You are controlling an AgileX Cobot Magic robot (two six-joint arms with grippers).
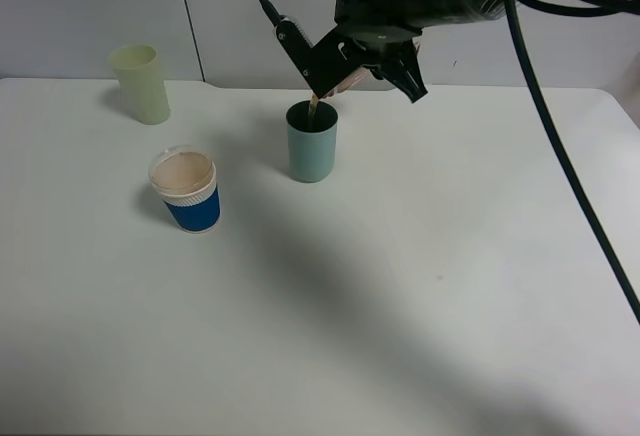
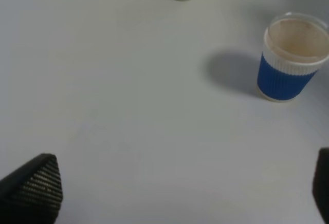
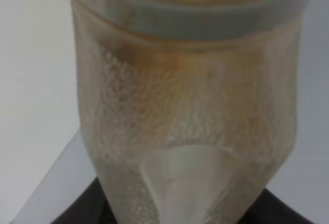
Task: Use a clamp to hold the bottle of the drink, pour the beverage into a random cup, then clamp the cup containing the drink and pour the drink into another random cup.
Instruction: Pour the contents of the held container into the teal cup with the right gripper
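My right gripper (image 1: 362, 78), the clamp, is shut on the bottle of the drink (image 1: 348, 81) and holds it tipped, mouth down, over the teal cup (image 1: 312, 146). A thin brownish stream runs from the neck into that cup. The right wrist view is filled by the translucent whitish bottle (image 3: 185, 116), with brownish liquid near its neck. My left gripper (image 2: 177, 188) hangs open over bare table, nothing between its ribbed black fingertips (image 2: 36, 188). It does not show in the exterior view.
A blue paper cup (image 1: 187, 191) with a white rim stands left of the teal cup and shows in the left wrist view too (image 2: 288, 59). A pale yellow-green tumbler (image 1: 140, 83) stands at the back left. The white table (image 1: 400, 296) ends at a wall behind.
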